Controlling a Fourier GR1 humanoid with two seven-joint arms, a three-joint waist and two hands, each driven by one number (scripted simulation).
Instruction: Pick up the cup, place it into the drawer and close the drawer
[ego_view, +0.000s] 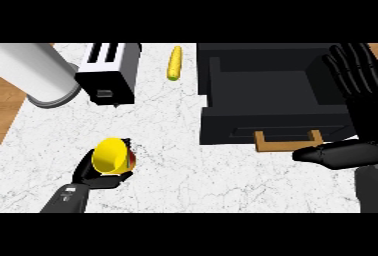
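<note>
A yellow cup is held tilted above the marble counter at the lower left, its open mouth turned up and to the left. My left hand is curled round it from below and from the left. The black drawer stands pulled out at the right, its inside bare, with a tan handle on its front. My right hand rests open at the right edge of the view, fingers pointing up over the drawer's right side and thumb just to the right of the handle.
A black and white toaster stands at the back left. Beside it at the far left stands a large white cylinder. A yellow corn cob lies between the toaster and the drawer. Wooden floor shows beyond the counter's left edge.
</note>
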